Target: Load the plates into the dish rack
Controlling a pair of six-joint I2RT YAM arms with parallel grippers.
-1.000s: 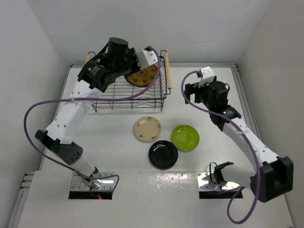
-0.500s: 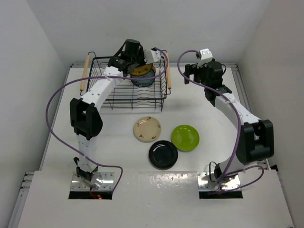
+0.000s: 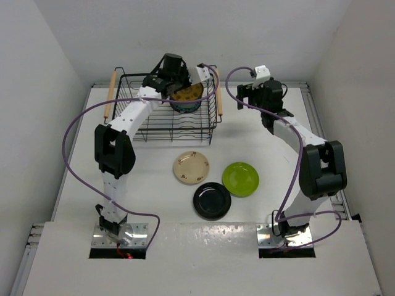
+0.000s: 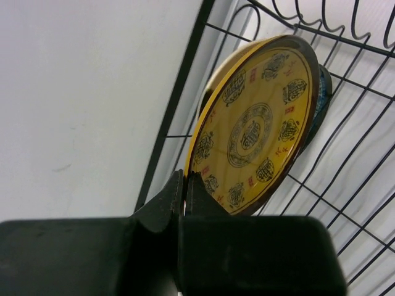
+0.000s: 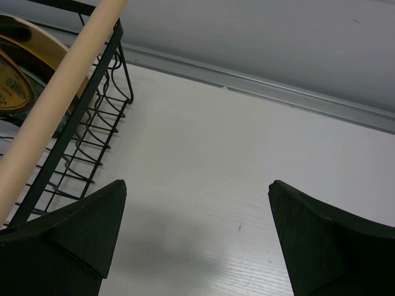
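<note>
the dish rack [image 3: 165, 117] sits toward the far left corner of the worktop [image 3: 123, 185]. my left pincer [image 4: 184, 185] is inside it at its far right end, clenched on the upper rim of the mustard patterned plate [image 4: 254, 123]. the plate stands on edge and tilted, with a teal-grey plate [image 4: 323, 92] just behind it. i cannot tell whether the two touch, or whether mine sits in a slot.

my hold is only a thin bite on the rim, so a twist could let the plate pivot or slip out. letting go before its edge sits between the wires would likely topple it flat or knock the teal-grey one. my purple cable [image 3: 66, 145] runs across the rack and could snag a wire when i pull out.

mid-worktop, close together, wait the cream plate [image 3: 191, 167], the glossy black plate [image 3: 212, 200] and the lime green plate [image 3: 240, 179].

my right pincer [image 5: 194, 237] hangs spread wide and empty near the far right corner, just beside the rack's wooden handle [image 5: 58, 102]. swinging left, it could bump that.
</note>
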